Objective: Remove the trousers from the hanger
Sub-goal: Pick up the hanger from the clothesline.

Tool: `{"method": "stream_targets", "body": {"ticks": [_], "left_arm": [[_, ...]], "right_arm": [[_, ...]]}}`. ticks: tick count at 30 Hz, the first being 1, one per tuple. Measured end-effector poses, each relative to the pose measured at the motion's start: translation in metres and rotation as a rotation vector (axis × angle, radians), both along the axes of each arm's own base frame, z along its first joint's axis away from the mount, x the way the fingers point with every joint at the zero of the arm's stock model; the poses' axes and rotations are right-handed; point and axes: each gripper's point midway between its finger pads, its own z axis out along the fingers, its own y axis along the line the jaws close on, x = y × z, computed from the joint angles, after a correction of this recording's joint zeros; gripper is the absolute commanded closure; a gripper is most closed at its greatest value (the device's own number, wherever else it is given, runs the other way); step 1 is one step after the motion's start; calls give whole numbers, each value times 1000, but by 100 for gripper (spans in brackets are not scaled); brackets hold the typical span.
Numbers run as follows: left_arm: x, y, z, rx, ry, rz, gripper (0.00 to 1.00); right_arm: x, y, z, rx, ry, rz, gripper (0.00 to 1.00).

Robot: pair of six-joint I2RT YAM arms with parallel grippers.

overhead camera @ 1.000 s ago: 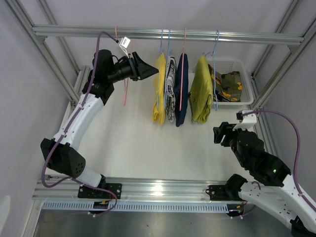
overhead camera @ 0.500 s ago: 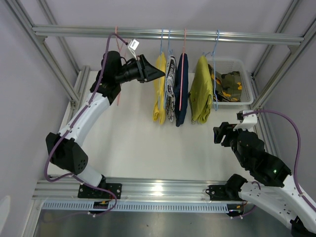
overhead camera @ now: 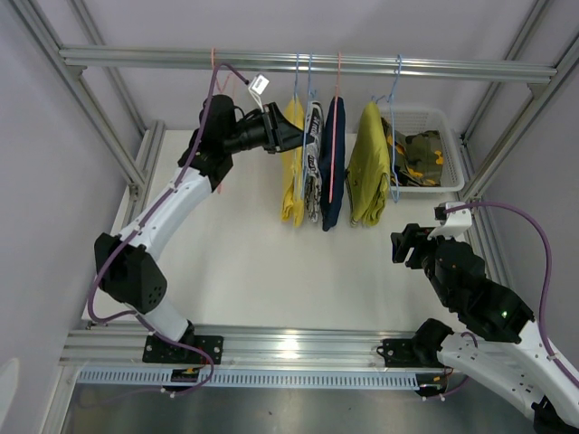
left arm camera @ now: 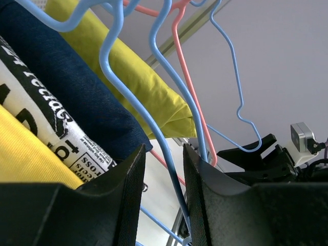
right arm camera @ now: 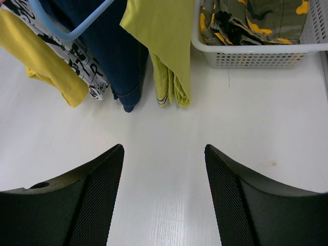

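Note:
Four trousers hang on hangers from the top rail (overhead camera: 407,65): bright yellow (overhead camera: 291,172), black-and-white print (overhead camera: 313,167), dark navy (overhead camera: 334,163) and mustard-olive (overhead camera: 369,163). The camouflage trousers (overhead camera: 422,147) lie in a white basket (overhead camera: 452,181). My left gripper (overhead camera: 297,137) is raised at the yellow trousers' top. In the left wrist view it (left arm camera: 164,169) is open, with a blue hanger wire (left arm camera: 164,146) between its jaws, close to the right one. My right gripper (overhead camera: 399,246) is open and empty over the table (right arm camera: 164,154).
An empty pink hanger (overhead camera: 214,63) hangs on the rail behind my left arm. Metal frame posts stand at both sides. The basket (right arm camera: 256,56) sits at the far right of the white table (overhead camera: 244,262). The garments' lower ends (right arm camera: 128,97) hang close to the table.
My left arm has moved slightly right along the rail, closer to the yellow trousers' hanger. The right arm has not moved.

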Motion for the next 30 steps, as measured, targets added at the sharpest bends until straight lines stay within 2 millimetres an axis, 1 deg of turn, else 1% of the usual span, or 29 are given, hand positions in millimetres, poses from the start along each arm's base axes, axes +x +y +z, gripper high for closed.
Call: {"method": "stream_targets", "body": {"ticks": [5, 8, 9, 11, 12, 15, 30], "left_arm": [[2, -5, -2, -17, 16, -20, 62], [2, -6, -1, -30, 22, -28, 67], [2, -7, 0, -35, 25, -30, 74], [0, -7, 3, -46, 25, -36, 83], [0, -8, 5, -52, 23, -39, 90], [-1, -8, 4, -58, 57, -36, 99], [5, -4, 1, -51, 91, 22, 100]], "right_arm": [[0, 0, 0, 0, 0, 0, 31], [0, 0, 0, 0, 0, 0, 31], [0, 0, 0, 1, -1, 0, 30], [0, 0, 0, 1, -1, 0, 30], [0, 0, 0, 1, -1, 0, 30], [0, 0, 0, 0, 0, 0, 30], [0, 0, 0, 1, -1, 0, 30]]}}
